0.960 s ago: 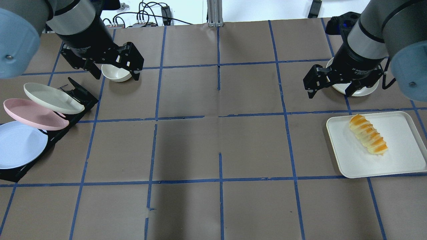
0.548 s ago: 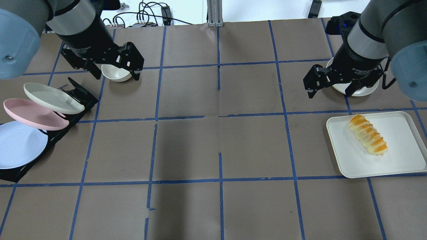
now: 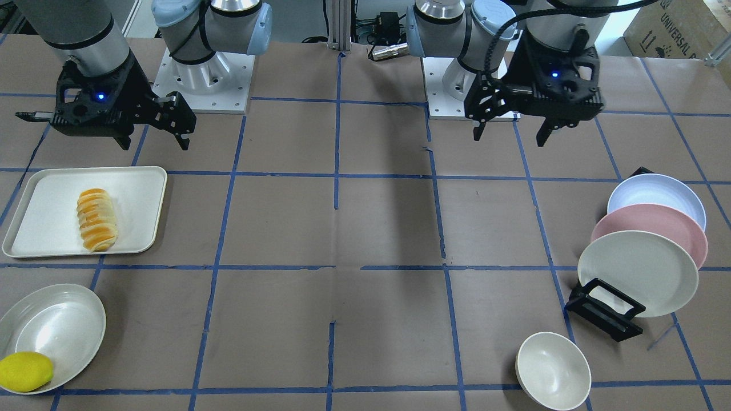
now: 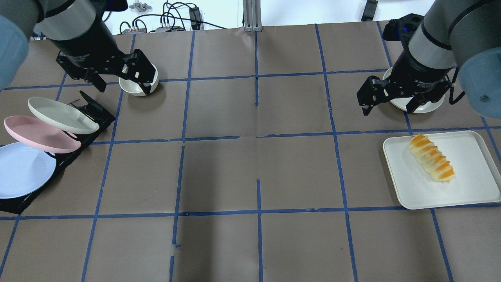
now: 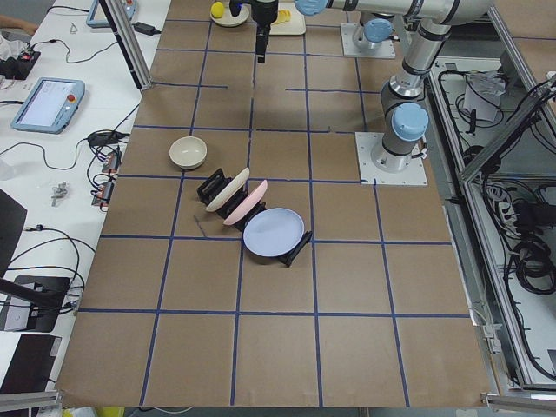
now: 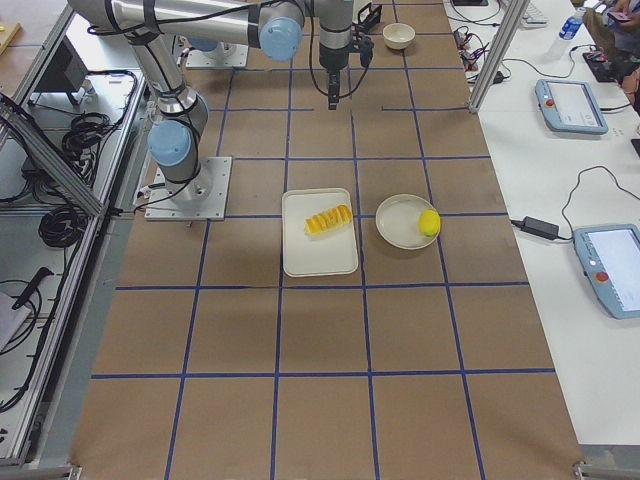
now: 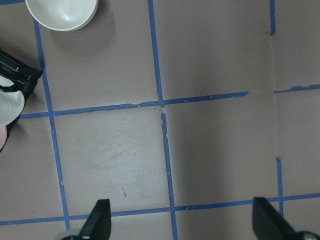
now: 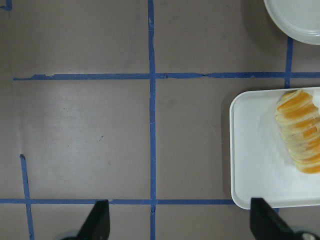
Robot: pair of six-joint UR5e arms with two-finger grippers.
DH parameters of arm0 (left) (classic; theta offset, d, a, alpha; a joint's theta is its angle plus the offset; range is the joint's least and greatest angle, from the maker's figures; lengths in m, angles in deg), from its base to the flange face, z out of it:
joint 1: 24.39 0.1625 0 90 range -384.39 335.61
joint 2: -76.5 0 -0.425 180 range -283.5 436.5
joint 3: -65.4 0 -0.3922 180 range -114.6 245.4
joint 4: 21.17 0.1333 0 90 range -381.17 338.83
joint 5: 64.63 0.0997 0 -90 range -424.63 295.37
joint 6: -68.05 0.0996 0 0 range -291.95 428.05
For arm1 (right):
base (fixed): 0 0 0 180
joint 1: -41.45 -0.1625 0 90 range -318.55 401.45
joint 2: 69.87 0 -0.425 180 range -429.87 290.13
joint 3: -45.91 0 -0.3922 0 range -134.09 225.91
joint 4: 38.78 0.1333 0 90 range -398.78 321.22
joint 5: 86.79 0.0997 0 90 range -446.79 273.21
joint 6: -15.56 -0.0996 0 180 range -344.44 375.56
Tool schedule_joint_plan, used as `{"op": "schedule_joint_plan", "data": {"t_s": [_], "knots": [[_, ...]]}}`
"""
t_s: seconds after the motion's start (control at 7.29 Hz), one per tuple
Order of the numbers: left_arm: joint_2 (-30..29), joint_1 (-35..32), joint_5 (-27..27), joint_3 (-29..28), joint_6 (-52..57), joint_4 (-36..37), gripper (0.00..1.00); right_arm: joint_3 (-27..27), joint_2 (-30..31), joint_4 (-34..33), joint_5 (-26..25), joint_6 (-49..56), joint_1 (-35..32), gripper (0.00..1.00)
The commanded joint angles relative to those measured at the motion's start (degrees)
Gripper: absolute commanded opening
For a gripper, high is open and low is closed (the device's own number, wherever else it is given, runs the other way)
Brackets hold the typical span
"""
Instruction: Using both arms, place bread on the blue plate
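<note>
Two jobs seem to be just opening, one for each arm, with nothing gripped yet. At the far left the blue plate (image 4: 23, 170) leans in the near slot of a black rack (image 4: 94, 111), its upper edge tucked under a pink plate (image 4: 39, 135). The left end effector (image 4: 123, 89) hangs with its jaws apart above bare desk, well apart from that plate. It would do best to pinch the free near rim, draw the plate clear without dragging the pink one, and lay it flat on the open desk (image 4: 258, 156) in the middle.

On the right, the right end effector (image 4: 386, 111) also hangs spread and empty, just beyond the tray (image 4: 469, 188). It should turn its jaws across the short width of the bread (image 4: 431, 157), close at mid-length, and squeeze lightly, since the roll looks soft. The bread lies diagonally on the tray: long, twisted, orange crust banded with pale cream.
</note>
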Motion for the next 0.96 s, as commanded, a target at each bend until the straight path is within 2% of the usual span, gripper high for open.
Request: {"op": "schedule_joint_plan", "data": {"t_s": [0.0, 0.27, 0.41, 0.55, 0.82], "knots": [[0.88, 11.13, -0.46, 0.25, 14.22, -0.95, 1.00, 0.60, -0.20, -0.70, 0.27, 4.29, 0.91, 1.00], [0.97, 20.63, -0.90, 0.25, 25.32, -0.95, 1.00, 4.44, -0.20, -3.94, -0.17, 18.16, 7.46, 0.99], [0.97, 25.98, -1.69, 0.25, 30.41, -1.04, 1.00, 8.12, -0.20, -7.61, 0.52, 30.66, 13.86, 0.99], [0.45, 32.47, -5.87, 0.34, 35.86, -1.04, 1.00, 11.38, -0.20, -9.91, 0.62, 41.66, 19.06, 0.99], [-3.31, 41.99, -8.80, 0.34, 45.97, -1.04, 1.00, 17.27, -0.98, -17.09, 0.62, 57.68, 26.28, 1.00]]}}
